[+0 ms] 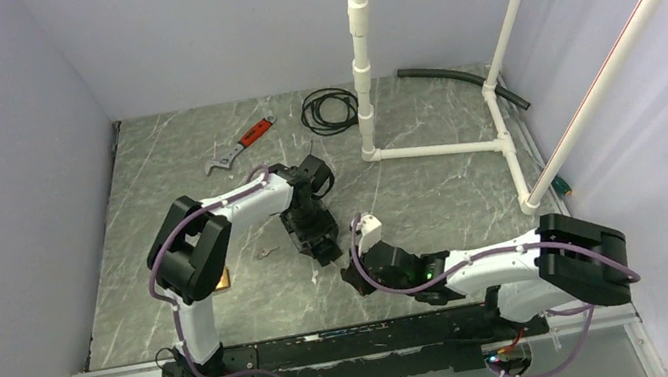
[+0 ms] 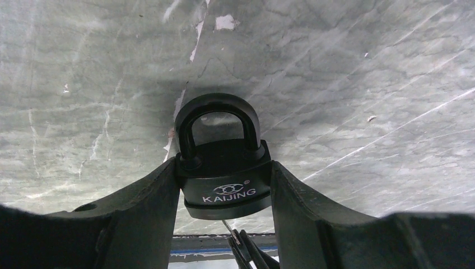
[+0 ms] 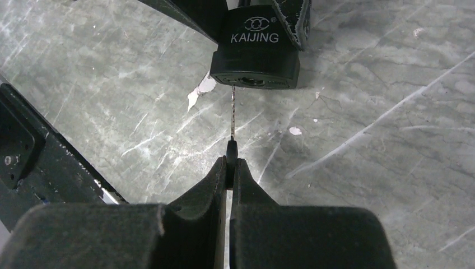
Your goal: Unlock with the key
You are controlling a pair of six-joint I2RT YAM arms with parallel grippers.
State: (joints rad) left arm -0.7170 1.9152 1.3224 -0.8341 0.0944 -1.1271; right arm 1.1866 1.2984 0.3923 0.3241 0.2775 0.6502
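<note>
While the padlock [image 2: 224, 174] is clamped by its body between the fingers of the left gripper [image 2: 224, 168], over the table [image 2: 364, 84] with its shackle closed, the key [image 3: 232, 112] is pinched by its head in the shut right gripper [image 3: 229, 162]. The blade tip is seen at the lock's bottom face, close to the keyway; whether it has entered cannot be told. Insertion is judged to be the step in hand. A straight push along the blade, then a twist, would be called for. The left arm is reached forward, wrist bent down; the right arm is stretched low towards it.
</note>
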